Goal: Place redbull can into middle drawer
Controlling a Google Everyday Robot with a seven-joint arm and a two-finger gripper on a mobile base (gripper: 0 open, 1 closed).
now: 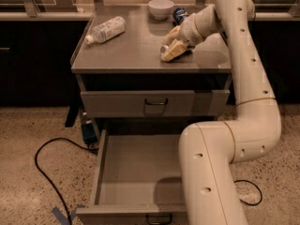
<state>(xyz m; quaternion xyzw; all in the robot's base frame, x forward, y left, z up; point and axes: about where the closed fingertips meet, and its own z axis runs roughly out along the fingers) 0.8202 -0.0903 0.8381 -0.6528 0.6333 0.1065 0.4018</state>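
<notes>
While middle drawer (136, 172) gapes open below, claw (168, 51) on cabinet top (131, 48) pinches redbull can (164, 48).

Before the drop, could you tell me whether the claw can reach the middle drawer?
Probably yes: the drawer stands pulled out, open from above. The claw is up on the cabinet top at the can; only the arm's own bulk covers the drawer's right side.

No legible text; jaws over cabinet (136, 55)
</notes>
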